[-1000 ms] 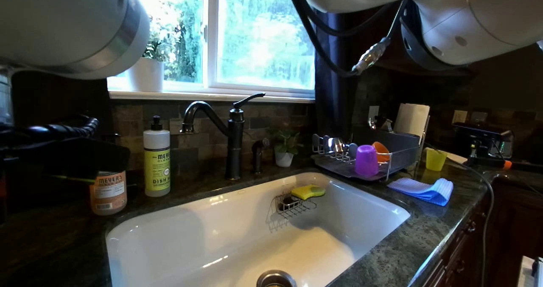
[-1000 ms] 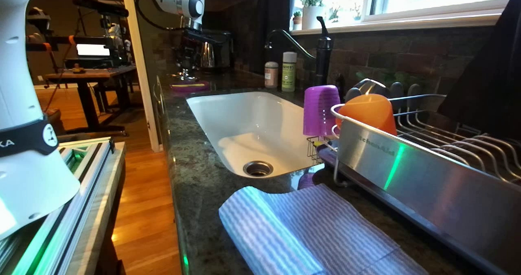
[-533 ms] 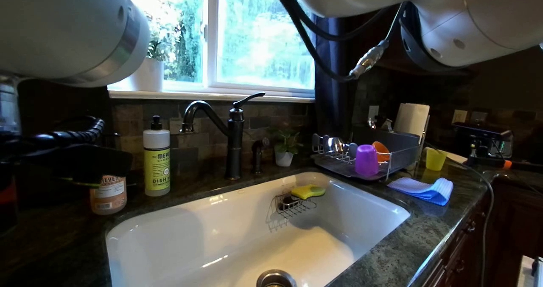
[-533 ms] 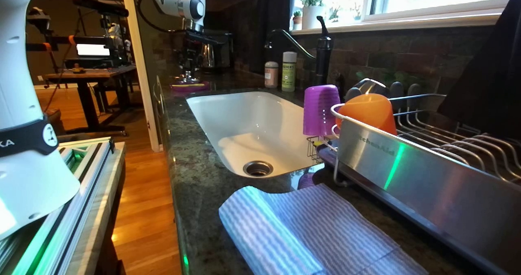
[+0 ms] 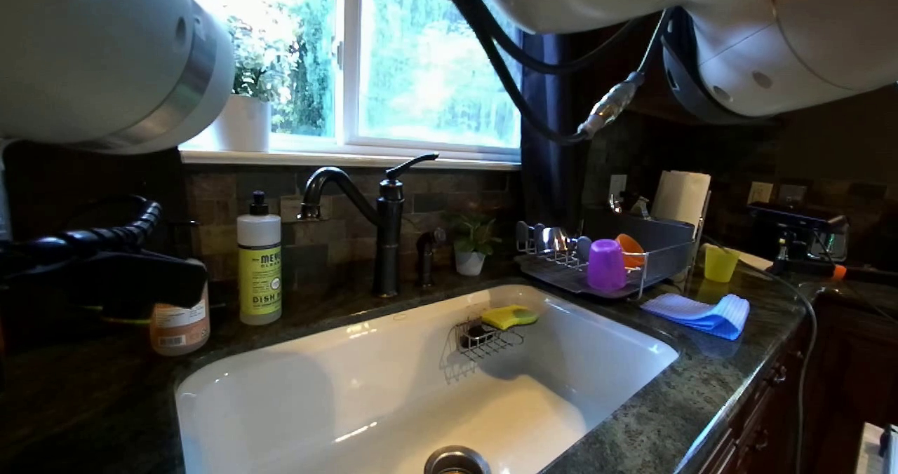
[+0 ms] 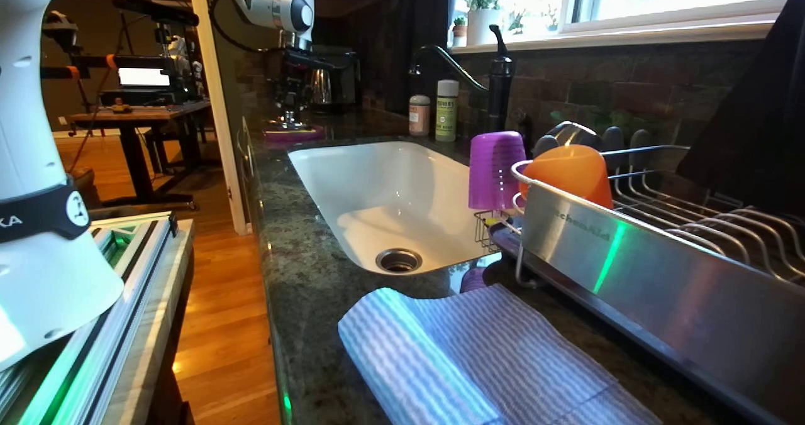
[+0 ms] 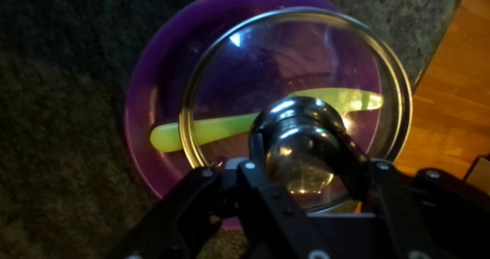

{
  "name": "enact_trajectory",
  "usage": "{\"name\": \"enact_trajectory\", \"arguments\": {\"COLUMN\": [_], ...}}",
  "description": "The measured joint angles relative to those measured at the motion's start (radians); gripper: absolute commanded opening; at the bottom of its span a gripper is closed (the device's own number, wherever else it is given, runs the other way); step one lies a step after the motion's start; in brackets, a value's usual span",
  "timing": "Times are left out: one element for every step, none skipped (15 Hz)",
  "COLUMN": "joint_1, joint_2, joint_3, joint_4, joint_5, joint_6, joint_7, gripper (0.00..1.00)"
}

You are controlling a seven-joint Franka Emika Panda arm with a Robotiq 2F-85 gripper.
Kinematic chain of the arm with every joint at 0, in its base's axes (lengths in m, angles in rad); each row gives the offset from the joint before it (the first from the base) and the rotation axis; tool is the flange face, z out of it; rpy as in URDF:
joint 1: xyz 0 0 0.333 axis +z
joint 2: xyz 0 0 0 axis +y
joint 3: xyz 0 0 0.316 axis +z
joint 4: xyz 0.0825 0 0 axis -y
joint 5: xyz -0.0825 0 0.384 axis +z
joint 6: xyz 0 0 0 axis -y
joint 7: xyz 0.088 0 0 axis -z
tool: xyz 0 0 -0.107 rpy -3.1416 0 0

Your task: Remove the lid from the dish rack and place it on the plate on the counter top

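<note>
The plate (image 7: 138, 98) sits on the counter top (image 7: 69, 144); utensil (image 7: 167, 137) in it; lid (image 7: 268, 75) partly above both, contact unclear.

Free: bare counter top (image 6: 295, 224) strip along the sink (image 6: 377, 180), opposite the black faucet (image 5: 388, 242); space above the basin; more counter left of the purple plate (image 7: 141, 98), wrist view. Obstacles: the faucet; dish-soap bottle (image 5: 259, 271) near it; upturned purple cup (image 6: 495, 170), corner of dish rack (image 6: 635, 274); yellow-green knife (image 7: 168, 137) across the plate, under the transparent lid (image 7: 264, 79).
</note>
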Motion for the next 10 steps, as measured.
{"name": "enact_trajectory", "arguments": {"joint_1": [0.003,0.005,0.007,0.008,0.008,0.008,0.007,0.005,0.002,-0.003], "joint_2": [0.003,0.005,0.006,0.006,0.006,0.005,0.001,-0.005,-0.018,-0.036], "joint_3": [-0.001,-0.004,-0.006,-0.009,-0.012,-0.016,-0.021,-0.025,-0.031,-0.036], "joint_4": [0.003,0.006,0.008,0.01,0.012,0.014,0.015,0.016,0.016,0.015], "joint_5": [0.0,0.0,0.0,0.0,0.0,0.0,0.0,0.0,0.0,0.001], "joint_6": [0.0,0.0,0.0,0.0,0.0,0.0,0.0,0.0,0.0,0.0], "joint_7": [0.004,0.009,0.014,0.018,0.023,0.03,0.039,0.052,0.071,0.094], "gripper": [0.89,0.95,1.0,1.0,1.0,1.0,1.0,1.0,1.0,1.0]}}
